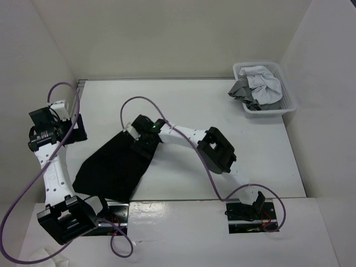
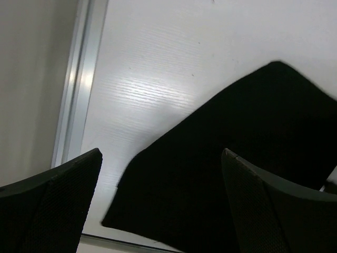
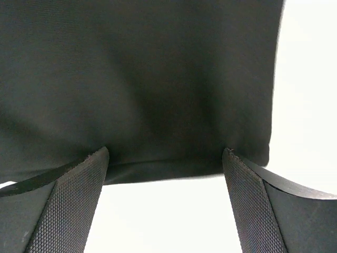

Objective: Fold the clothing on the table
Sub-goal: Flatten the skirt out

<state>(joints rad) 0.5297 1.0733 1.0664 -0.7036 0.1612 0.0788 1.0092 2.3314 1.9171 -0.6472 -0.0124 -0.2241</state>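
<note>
Right gripper (wide) hides clothing corner.

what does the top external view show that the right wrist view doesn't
Only top external: the basket at the table's far right corner holding a grey garment and a white garment, plus most of the clothing's outline. Only right wrist: the right gripper close up, open wide at the clothing's edge. Both: the black clothing lying on the white table.

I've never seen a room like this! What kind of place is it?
Probably a robot lab: a white table boxed in by plain walls, left arm and right arm bolted at its edge, a basket of laundry.
</note>
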